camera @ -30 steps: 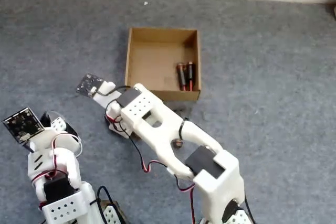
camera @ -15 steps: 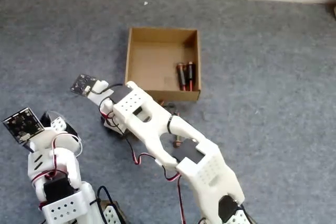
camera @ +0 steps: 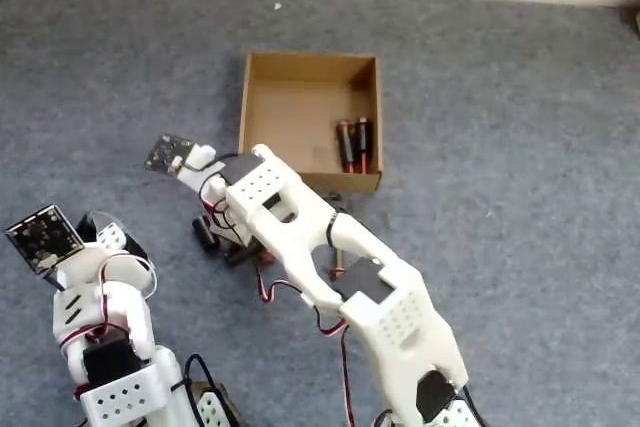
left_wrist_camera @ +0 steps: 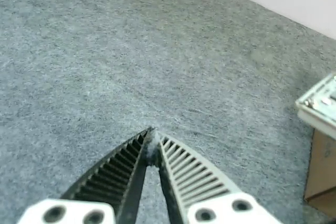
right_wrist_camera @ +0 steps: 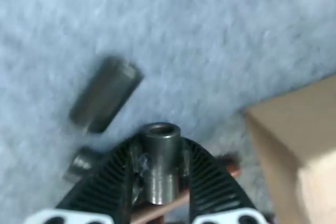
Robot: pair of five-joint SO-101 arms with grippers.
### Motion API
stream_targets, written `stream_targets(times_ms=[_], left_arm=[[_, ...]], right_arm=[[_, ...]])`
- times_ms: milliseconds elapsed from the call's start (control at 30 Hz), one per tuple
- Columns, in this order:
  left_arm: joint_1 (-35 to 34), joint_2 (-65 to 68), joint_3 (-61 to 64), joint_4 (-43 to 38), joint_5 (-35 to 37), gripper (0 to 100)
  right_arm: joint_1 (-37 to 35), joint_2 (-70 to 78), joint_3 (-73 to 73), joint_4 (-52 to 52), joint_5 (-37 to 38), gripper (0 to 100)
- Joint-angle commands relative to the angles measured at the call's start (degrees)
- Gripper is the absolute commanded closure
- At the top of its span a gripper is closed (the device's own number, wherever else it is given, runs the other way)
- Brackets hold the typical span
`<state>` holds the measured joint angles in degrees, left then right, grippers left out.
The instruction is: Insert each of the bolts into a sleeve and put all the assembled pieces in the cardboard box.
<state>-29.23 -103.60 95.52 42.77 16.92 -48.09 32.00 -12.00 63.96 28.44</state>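
My right gripper is clamped on a sleeve, low over the carpet at about 7 o'clock from the cardboard box. The sleeve's open bore points away from the wrist. The left gripper, toward the table's 8 o'clock, has its jaws pressed together on nothing.

I judge this step needs a firm hold with the bore kept clear, so a bolt can go straight in along its axis. The left jaws must part first.

Two assembled pieces lie in the box, and a loose sleeve lies nearby. A reddish shaft beneath the jaws may be a bolt, but it is cut off. From above, the right arm covers its own gripper, so I cannot count the remaining bolts.
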Motion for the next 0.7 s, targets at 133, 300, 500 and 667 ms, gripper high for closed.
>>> stream_targets(times_ms=[133,300,500,667], left_arm=[[-0.5,-0.6,-1.7,-1.2,-0.6,99],[-0.5,-0.6,-1.7,-1.2,-0.6,99],[-0.3,-0.6,-1.7,-1.2,-0.5,99],[-0.1,-0.5,-1.7,-1.1,-0.5,99]], right_arm=[[4.2,-20.5,1.8,7.0,-5.3,99.5],[6.5,-33.1,10.2,8.9,-8.8,99.5],[10.9,-49.5,26.2,8.3,-11.9,99.5],[18.7,-64.1,40.3,3.4,-16.0,99.5]])
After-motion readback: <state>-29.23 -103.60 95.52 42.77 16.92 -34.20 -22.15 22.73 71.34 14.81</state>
